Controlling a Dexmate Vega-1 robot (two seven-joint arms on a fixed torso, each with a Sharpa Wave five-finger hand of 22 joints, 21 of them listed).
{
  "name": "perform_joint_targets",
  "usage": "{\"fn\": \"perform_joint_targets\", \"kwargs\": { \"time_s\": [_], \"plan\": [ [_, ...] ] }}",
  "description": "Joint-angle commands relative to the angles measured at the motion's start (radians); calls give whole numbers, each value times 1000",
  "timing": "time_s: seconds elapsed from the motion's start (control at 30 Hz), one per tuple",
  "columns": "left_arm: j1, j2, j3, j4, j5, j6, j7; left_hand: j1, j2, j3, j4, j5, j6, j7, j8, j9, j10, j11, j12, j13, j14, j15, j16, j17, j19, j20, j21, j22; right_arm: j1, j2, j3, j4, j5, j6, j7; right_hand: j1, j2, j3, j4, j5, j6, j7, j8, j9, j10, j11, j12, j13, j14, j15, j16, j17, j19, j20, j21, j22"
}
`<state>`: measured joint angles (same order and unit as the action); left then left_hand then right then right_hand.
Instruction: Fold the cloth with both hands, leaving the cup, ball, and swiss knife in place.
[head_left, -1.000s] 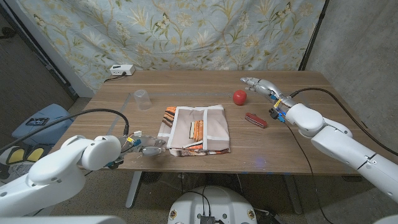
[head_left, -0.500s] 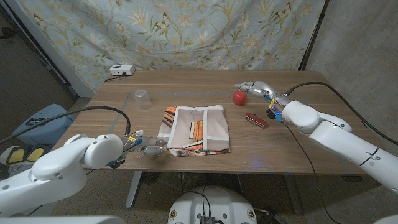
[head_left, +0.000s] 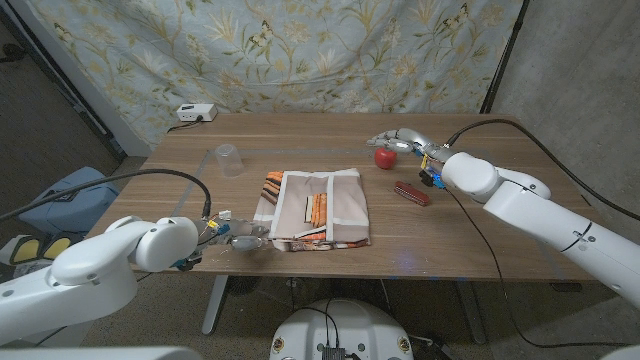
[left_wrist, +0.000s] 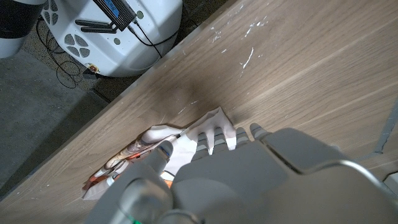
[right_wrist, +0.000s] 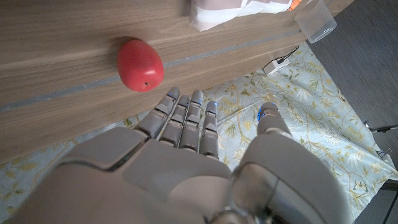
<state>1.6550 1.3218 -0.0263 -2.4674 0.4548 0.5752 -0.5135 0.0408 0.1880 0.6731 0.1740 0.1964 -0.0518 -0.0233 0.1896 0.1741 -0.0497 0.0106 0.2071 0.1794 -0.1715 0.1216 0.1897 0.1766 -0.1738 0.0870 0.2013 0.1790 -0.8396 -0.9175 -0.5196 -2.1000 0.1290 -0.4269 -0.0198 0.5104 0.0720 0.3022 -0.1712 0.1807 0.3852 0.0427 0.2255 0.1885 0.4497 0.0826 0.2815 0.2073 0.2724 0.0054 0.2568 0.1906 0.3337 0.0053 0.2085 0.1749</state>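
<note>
A folded beige cloth (head_left: 315, 208) with orange stripes lies at the table's middle. My left hand (head_left: 238, 238) is at its near left corner; in the left wrist view its fingertips (left_wrist: 211, 134) lie on the cloth's white corner (left_wrist: 186, 138), with no clear grip. A clear cup (head_left: 229, 159) stands behind the cloth to the left. The red ball (head_left: 385, 157) sits to the right, and the red swiss knife (head_left: 411, 192) lies nearer. My right hand (head_left: 398, 140) hovers just behind the ball (right_wrist: 140, 65), fingers (right_wrist: 186, 118) stretched out and holding nothing.
A white power box (head_left: 195, 113) sits at the table's (head_left: 480, 250) far left corner. A flowered curtain (head_left: 300, 50) hangs behind. A black cable (head_left: 500, 145) runs along my right arm. The cup (right_wrist: 314, 18) and the cloth edge (right_wrist: 239, 9) show in the right wrist view.
My right hand has shifted slightly left and down, near the ball. The left hand and the cloth have stayed put.
</note>
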Motion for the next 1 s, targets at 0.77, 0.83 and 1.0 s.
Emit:
{"fn": "perform_joint_targets", "kwargs": {
  "time_s": [0.77,0.83,1.0],
  "plan": [
    [54,-16,-63,20,-3,-63,14,16,2,34,-17,9,16,-12,3,4,9,-7,2,1,-42,-1,-4,-3,-116,-11,4,2,266,96,-252,91,-167,-213,152,87,-8,19,-3,-3,33,21,6,5,94,-31,23,15,44,-7,23,28,-16,27,1,12],
    [52,-14,-62,21,0,-69,11,17,2,36,-18,9,17,-13,3,4,8,-8,1,1,-41,-1,-4,-3,-116,-13,4,2,275,99,-261,100,-178,-216,160,90,-9,18,-1,-4,44,14,10,5,97,-40,22,14,44,-9,25,31,-18,26,1,13],
    [49,-22,-63,19,5,-69,9,20,1,41,-20,10,17,-15,2,4,9,-9,1,2,-39,-1,-4,-4,-117,-14,4,2,288,103,-277,120,-199,-217,178,93,-10,18,1,-4,58,10,15,6,104,-41,21,14,45,-14,28,35,-20,27,2,14]
  ]
}}
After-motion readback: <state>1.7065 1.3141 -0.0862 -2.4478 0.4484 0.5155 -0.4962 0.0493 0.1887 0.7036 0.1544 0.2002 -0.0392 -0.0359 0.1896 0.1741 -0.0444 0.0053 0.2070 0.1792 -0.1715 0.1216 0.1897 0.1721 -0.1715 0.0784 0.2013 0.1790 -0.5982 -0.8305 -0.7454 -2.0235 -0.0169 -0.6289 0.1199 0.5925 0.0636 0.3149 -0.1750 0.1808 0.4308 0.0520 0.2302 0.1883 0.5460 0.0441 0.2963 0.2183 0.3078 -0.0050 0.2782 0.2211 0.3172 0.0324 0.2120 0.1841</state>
